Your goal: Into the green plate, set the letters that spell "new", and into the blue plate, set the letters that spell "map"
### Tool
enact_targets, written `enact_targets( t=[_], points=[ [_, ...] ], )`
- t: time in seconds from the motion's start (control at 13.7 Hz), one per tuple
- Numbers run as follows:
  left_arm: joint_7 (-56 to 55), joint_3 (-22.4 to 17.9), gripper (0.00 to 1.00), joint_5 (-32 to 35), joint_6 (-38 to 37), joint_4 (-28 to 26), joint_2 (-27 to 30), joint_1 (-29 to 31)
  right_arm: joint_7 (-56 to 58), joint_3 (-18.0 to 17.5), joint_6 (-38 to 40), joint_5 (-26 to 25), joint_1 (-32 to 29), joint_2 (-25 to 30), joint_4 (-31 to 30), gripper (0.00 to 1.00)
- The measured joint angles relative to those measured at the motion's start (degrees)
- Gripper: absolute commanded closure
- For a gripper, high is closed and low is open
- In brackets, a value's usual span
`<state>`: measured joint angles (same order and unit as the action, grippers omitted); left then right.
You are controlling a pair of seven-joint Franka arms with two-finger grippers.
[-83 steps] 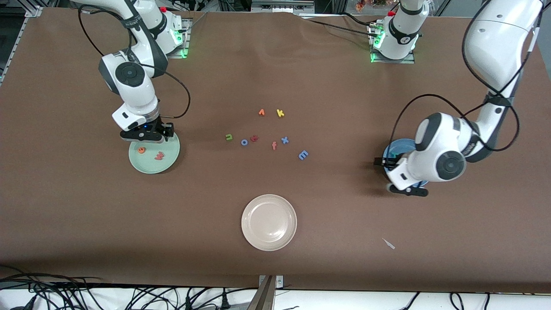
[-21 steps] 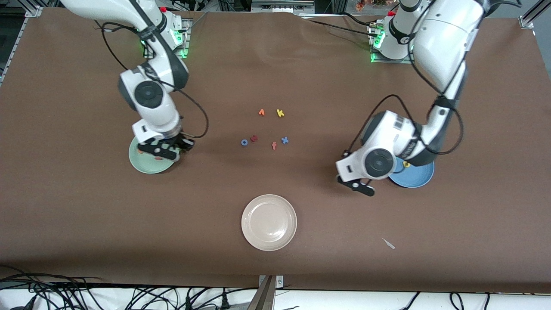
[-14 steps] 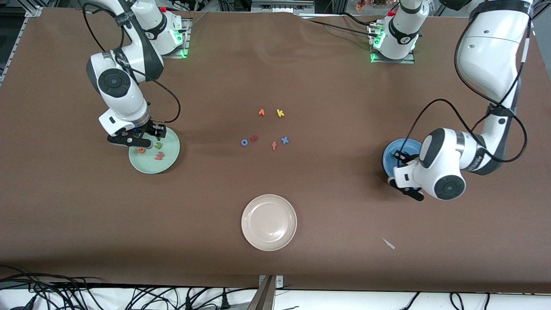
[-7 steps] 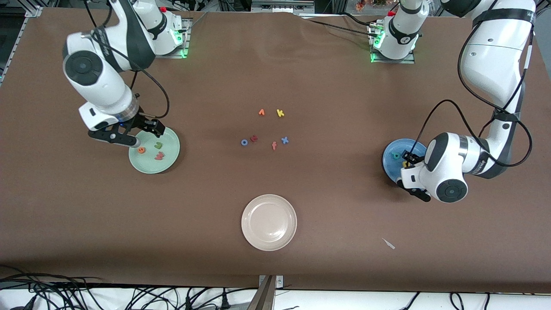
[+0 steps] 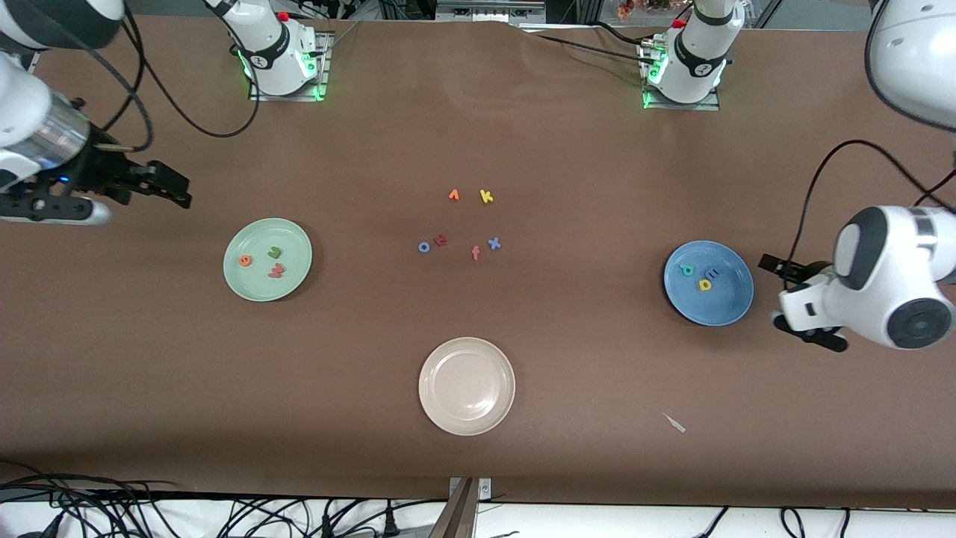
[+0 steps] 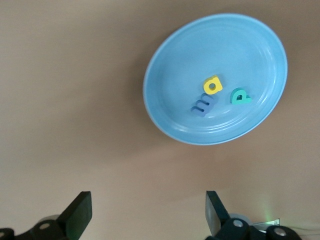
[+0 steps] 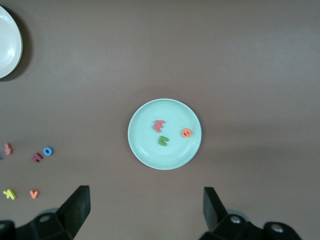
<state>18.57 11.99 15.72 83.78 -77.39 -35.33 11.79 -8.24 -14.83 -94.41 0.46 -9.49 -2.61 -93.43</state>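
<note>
The green plate point(image 5: 293, 246) point(image 7: 150, 147) holds the green n point(image 5: 275, 252) point(image 7: 163, 141), the orange e point(image 5: 245, 260) point(image 7: 186, 132) and the salmon-red w point(image 5: 277, 270) point(image 7: 158, 125). In the blue plate point(image 5: 732, 302) point(image 6: 170, 85) lie the blue m point(image 5: 712, 273) point(image 6: 202, 104), the yellow a point(image 5: 704, 285) point(image 6: 212, 85) and the teal p point(image 5: 687, 270) point(image 6: 240, 96). My right gripper point(image 5: 112, 200) point(image 7: 146, 212) hangs open and empty over bare table at its arm's end. My left gripper point(image 5: 784, 299) point(image 6: 148, 215) is open and empty beside the blue plate.
A cream-white plate point(image 5: 467, 351) point(image 7: 7, 40) sits nearer the front camera. Mid-table lie loose letters: an orange one point(image 5: 453, 195), yellow k point(image 5: 486, 196), blue o point(image 5: 423, 246), dark-red one point(image 5: 441, 240), orange f point(image 5: 476, 252), blue x point(image 5: 494, 243). A small pale scrap point(image 5: 674, 423) lies near the front.
The left gripper was already open over the blue plate, leaving the blue m there. Both arms then rose and drew away from their plates toward the table's ends.
</note>
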Motion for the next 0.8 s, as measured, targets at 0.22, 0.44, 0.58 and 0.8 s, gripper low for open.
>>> enact_targets(
  t=[0.22, 0.44, 0.58, 0.8],
  points=[
    [-0.5, -0.1, 0.0, 0.0, -1.5, 2.5, 2.2, 1.0, 0.1, 0.2, 0.5, 0.0, 0.5, -0.7, 0.9, 0.0],
    [-1.7, -0.1, 0.0, -0.1, 0.6, 1.3, 6.2, 2.2, 0.1, 7.2, 2.3, 0.0, 6.6, 0.0, 1.0, 0.0],
    [-6.2, -1.1, 0.0, -2.1, 4.2, -3.2, 10.9, 2.3, 0.1, 9.9, 3.6, 0.0, 8.9, 0.5, 1.0, 0.0],
    [-11.9, -4.9, 0.0, -11.3, 10.2, -13.1, 19.5, 1.2, 0.1, 10.0, 3.9, 0.3, 9.4, 0.3, 1.0, 0.0]
  ],
)
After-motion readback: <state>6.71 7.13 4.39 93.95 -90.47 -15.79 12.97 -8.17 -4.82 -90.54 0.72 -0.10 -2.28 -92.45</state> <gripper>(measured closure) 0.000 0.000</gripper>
